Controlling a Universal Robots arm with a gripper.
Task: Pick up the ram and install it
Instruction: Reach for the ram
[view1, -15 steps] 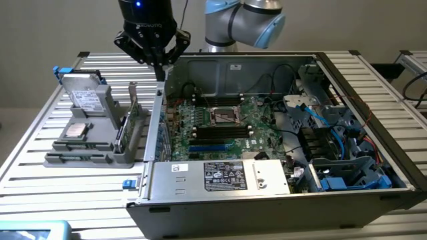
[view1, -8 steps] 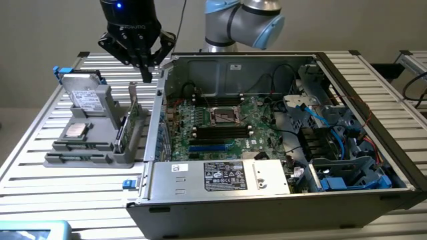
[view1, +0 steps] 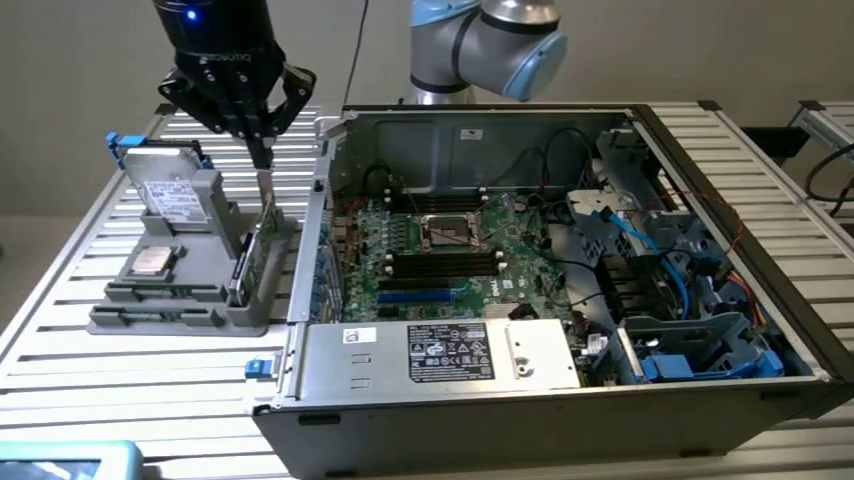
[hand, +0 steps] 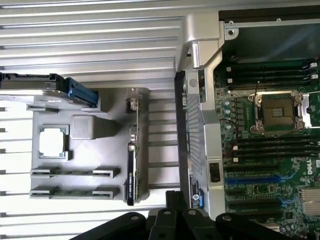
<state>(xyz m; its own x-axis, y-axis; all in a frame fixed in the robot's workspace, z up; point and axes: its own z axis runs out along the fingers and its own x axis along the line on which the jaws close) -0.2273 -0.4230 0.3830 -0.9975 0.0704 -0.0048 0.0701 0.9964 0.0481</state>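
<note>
Our end effector (view1: 263, 158) hangs pinched shut, holding nothing we can see, above the upright card (view1: 264, 235). The ram (hand: 75, 172) sits apart in the holder (hand: 80, 155). Descending here closed, we risk striking the card or grabbing it instead.

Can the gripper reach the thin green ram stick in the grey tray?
Probably yes: nothing covers the thin green ram stick, but the black gripper hangs shut over the grey tray's right edge.
</note>
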